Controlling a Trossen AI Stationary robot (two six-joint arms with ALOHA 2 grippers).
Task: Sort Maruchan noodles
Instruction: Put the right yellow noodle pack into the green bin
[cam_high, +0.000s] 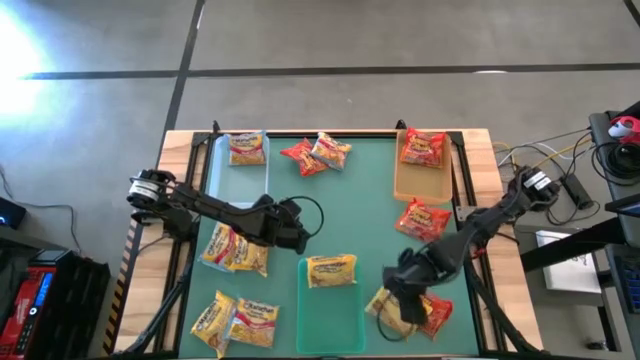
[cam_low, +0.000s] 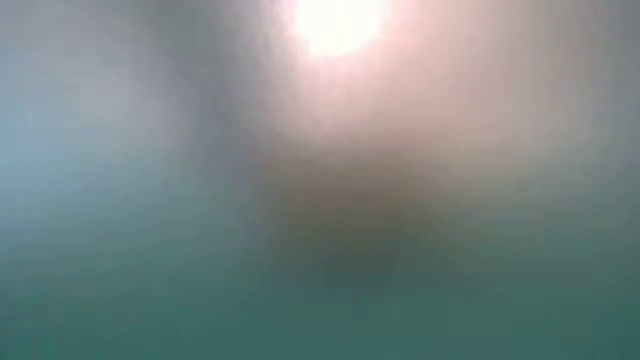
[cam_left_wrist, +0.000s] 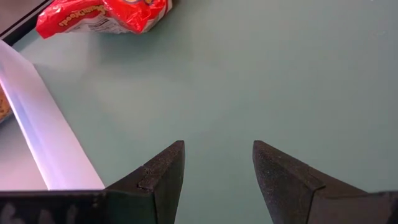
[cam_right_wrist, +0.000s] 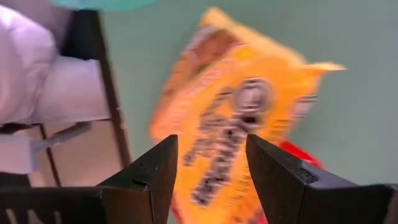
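Maruchan noodles lie scattered all over the green bench, and the right gripper hovers jaws open over an orange packet near the front right corner while the left gripper waits mid-bench, jaws open, empty.

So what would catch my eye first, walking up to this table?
Probably the bright noodle packets scattered over the green table, some already lying in trays like the tan tray at the far right. Then the two dark arms: the right claw hangs open just above an orange packet at the near right, while the left claw hangs open over bare table.
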